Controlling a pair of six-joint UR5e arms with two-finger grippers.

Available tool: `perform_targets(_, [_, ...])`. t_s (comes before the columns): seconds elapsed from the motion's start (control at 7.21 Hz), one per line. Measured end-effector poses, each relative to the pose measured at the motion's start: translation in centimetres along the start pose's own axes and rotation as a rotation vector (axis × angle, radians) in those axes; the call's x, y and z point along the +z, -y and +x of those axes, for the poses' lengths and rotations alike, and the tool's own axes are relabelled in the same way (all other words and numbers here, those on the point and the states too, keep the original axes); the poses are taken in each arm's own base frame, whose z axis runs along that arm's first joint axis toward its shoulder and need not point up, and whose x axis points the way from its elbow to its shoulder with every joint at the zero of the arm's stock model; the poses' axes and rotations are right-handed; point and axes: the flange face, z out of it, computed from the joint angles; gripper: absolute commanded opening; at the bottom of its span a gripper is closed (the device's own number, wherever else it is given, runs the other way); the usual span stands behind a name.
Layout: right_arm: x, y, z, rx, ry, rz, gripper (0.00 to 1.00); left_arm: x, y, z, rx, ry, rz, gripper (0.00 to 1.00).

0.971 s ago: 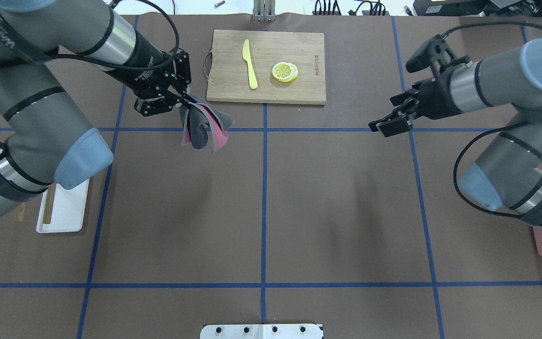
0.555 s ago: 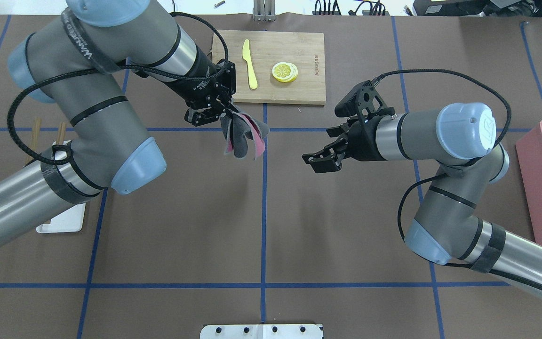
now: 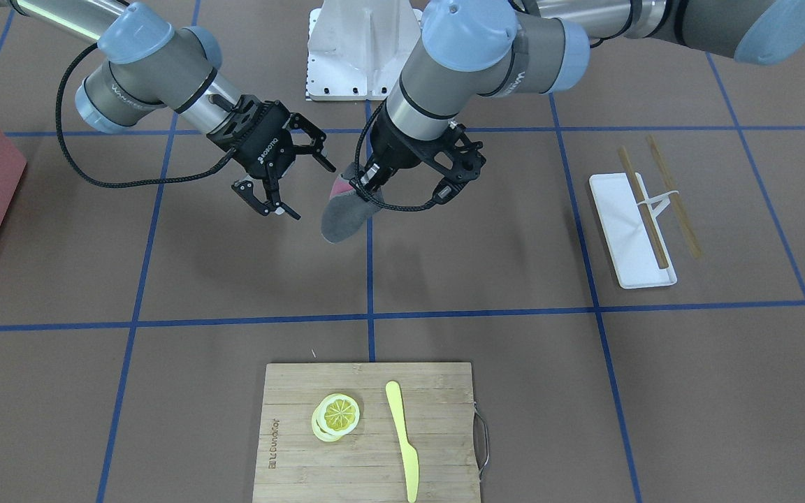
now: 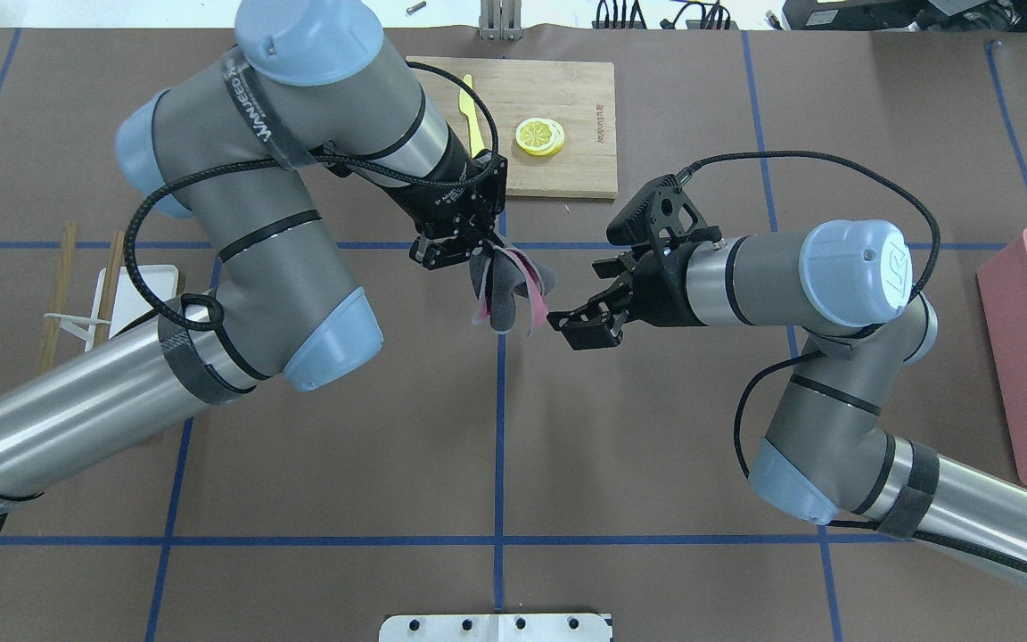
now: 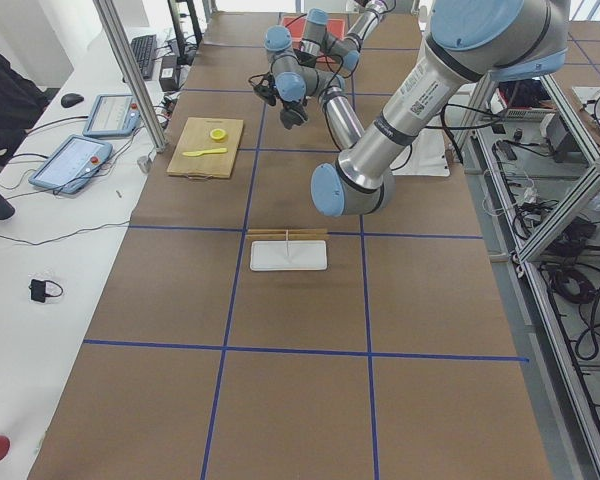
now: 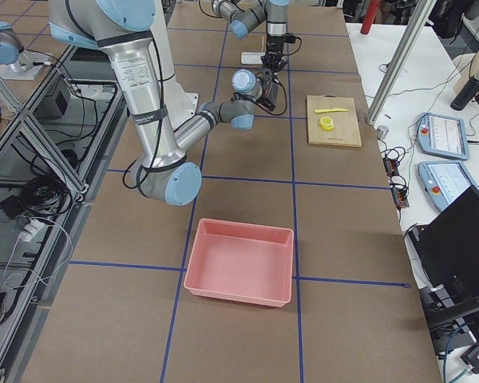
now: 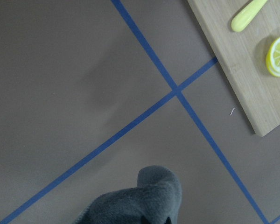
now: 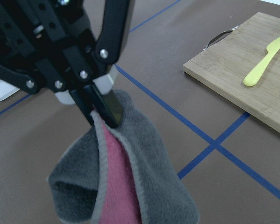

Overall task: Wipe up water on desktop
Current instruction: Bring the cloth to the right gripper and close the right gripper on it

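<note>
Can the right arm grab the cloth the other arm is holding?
Probably yes. The right gripper is open, close beside the cloth hanging from the left gripper, with nothing between them.

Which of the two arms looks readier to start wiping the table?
Left, probably. The left gripper is shut on the cloth, which hangs above the desktop. The right gripper is open and empty beside the cloth, so it would have to take it first.
</note>
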Motion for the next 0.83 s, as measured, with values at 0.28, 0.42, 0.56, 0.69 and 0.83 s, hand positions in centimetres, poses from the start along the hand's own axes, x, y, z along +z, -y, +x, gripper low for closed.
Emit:
perform_targets(0.28, [0.3,-0.2,-0.3,-0.001,0.0,-0.002,0.99,0.3,-1.3,-0.5,0.064,0.032,-0.06,0.0])
perform_targets(0.42, [0.4,-0.4,-0.4,-0.002,-0.007,-0.001,0.99,0.1,-1.8,-0.4,0.079,0.033,-0.075,0.0])
perform_targets(0.56, [0.6,-0.7,-0.6,-0.002,-0.011,-0.001,0.95,-0.1,-2.0,-0.2,0.085,0.032,-0.08,0.0])
perform_targets(0.69, [0.7,-0.8,-0.7,-0.002,-0.012,0.0,0.95,0.0,-1.9,-0.1,0.089,0.032,-0.079,0.0])
perform_targets(0.83, [0.6,-0.8,-0.8,-0.002,-0.011,0.002,0.9,0.0,-1.3,0.1,0.093,0.033,-0.07,0.0])
